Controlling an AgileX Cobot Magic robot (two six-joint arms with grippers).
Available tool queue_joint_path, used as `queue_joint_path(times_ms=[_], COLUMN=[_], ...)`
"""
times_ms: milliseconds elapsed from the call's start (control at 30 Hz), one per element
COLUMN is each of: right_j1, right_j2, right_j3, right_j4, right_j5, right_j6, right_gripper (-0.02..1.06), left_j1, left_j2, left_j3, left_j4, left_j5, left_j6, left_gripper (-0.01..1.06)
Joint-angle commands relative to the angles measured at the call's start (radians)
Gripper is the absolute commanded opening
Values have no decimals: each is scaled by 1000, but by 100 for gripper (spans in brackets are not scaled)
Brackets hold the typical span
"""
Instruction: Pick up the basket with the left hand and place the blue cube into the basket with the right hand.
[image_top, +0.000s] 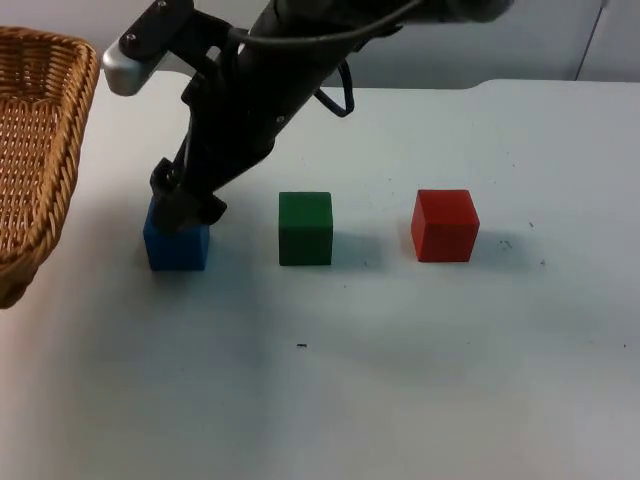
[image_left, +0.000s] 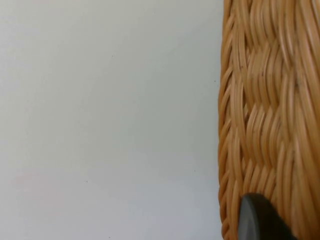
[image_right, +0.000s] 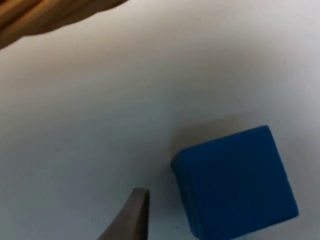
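White flat bench: carries all items, bounded at the far edge by a grey partition wall. Woven tan wicker basket: at the far left, lifted clear of the bench surface so far as its shadow suggests; its plaited side wall runs along the left wrist view, with a black fingertip of the left end effector lying against the weave, so that end effector appears clamped on the basket, though its second finger is hidden. Right arm: black, reaches from the far side down and leftward across the bench. Right end effector: lowered onto the far top edge of the blue cube; its fingers are spread. Small blue cube: on the bench, left of centre, just right of the basket; in the right wrist view one fingertip stands beside it, apart from its face. Small green cube: centre, right of the blue one. Small red cube: right of the green one, same row.
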Motion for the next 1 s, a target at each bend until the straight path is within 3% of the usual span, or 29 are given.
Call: queue_joint_path(times_ms=[0, 367, 967], right_j1=[2, 2, 0], right_j2=[19, 87, 118], right_j3=[-31, -66, -66], right_j4=[3, 3, 3], right_j5=[14, 36, 17], right_j6=[-10, -21, -28], right_gripper=[97, 97, 84], left_j1=[3, 3, 3], left_j2=[-4, -4, -4], left_j3=[-10, -10, -10], left_j4=[-27, -27, -30], left_j5=[15, 19, 24], left_j6=[4, 4, 4], left_gripper=[0, 0, 0])
